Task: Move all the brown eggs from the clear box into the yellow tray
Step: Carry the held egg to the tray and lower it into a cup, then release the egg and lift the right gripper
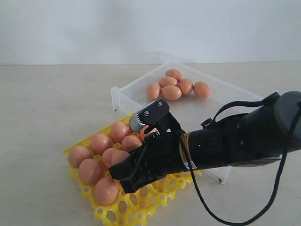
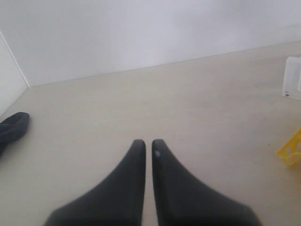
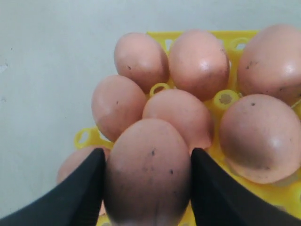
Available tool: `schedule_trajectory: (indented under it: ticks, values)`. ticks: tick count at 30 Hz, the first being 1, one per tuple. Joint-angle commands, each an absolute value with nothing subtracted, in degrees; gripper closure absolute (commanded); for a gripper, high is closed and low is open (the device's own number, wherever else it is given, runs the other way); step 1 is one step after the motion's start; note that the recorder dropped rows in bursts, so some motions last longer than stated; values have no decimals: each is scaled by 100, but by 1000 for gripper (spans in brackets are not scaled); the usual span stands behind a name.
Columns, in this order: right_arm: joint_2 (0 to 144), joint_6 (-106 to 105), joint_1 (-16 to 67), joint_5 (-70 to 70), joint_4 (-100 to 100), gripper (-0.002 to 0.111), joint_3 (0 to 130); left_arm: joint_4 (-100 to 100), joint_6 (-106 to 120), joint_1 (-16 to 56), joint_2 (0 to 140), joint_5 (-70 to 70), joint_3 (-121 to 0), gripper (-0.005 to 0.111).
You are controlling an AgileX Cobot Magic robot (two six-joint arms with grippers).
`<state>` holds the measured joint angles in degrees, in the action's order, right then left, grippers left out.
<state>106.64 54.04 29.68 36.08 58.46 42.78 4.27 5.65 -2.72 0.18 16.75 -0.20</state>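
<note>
Right gripper (image 3: pixel 148 151) clasping one brown egg (image 3: pixel 148 176) over yellow tray (image 1: pixel 141 207), further eggs (image 1: pixel 101 142) seated in its cups, six brown eggs (image 1: pixel 171 92) in clear box (image 1: pixel 221 96), left gripper (image 2: pixel 146 143) clenched empty above tabletop (image 2: pixel 141 94)

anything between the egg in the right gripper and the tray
Nothing visible. The right gripper holds the egg over the tray, with seated eggs crowding close ahead of it and beside it. The cup under it is hidden by the egg itself.
</note>
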Motion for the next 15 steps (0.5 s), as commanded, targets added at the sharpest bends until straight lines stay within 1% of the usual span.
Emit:
schedule_trajectory:
  ticks: [1, 3, 6, 8, 10, 15]
  values:
    - [10664, 5316, 2976, 3703, 5657, 102, 4297, 434, 542, -280, 0, 1677, 0, 103]
    - [10664, 5316, 2976, 3703, 5653, 91, 4297, 434, 542, -280, 0, 1677, 0, 103]
    - [10664, 5316, 2976, 3703, 5653, 72, 4297, 434, 542, -280, 0, 1677, 0, 103]
    - [10664, 5316, 2976, 3703, 5630, 65, 4297, 434, 542, -280, 0, 1677, 0, 103]
    - [10664, 5316, 2976, 3703, 5618, 62, 4297, 434, 542, -280, 0, 1677, 0, 103]
    - [10664, 5340, 2976, 3703, 5618, 62, 4297, 434, 542, -280, 0, 1677, 0, 103]
